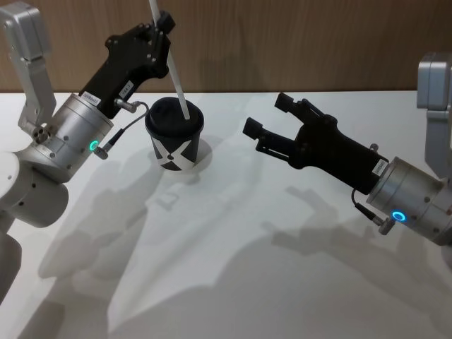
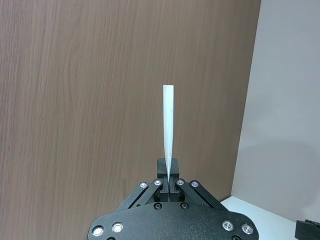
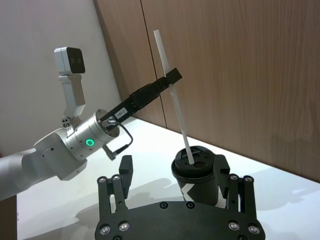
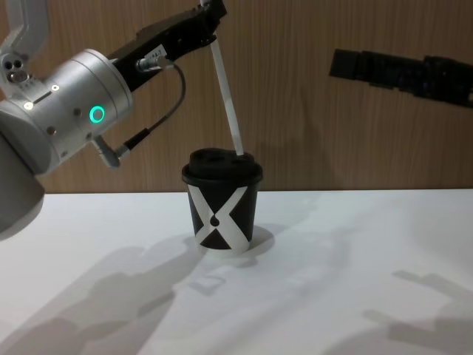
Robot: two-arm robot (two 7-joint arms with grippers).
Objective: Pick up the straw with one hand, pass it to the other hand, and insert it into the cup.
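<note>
The black cup [image 1: 175, 134] with a white X stands on the white table, at the back left of centre. The white straw [image 1: 173, 67] leans over it, its lower end touching the top of the black lid. My left gripper [image 1: 164, 25] is shut on the straw's upper part, above and slightly behind the cup. In the left wrist view the straw [image 2: 168, 130] sticks out past the shut left gripper [image 2: 169, 182]. My right gripper [image 1: 265, 114] hovers open to the right of the cup, holding nothing. From the right wrist, the cup [image 3: 195, 175] and the straw [image 3: 175, 107] show ahead.
The white table [image 1: 247, 268] spreads bare in front of and right of the cup. A brown wooden wall [image 1: 318, 42] runs along its far edge. A thin black cable [image 4: 159, 118] loops off the left wrist near the cup.
</note>
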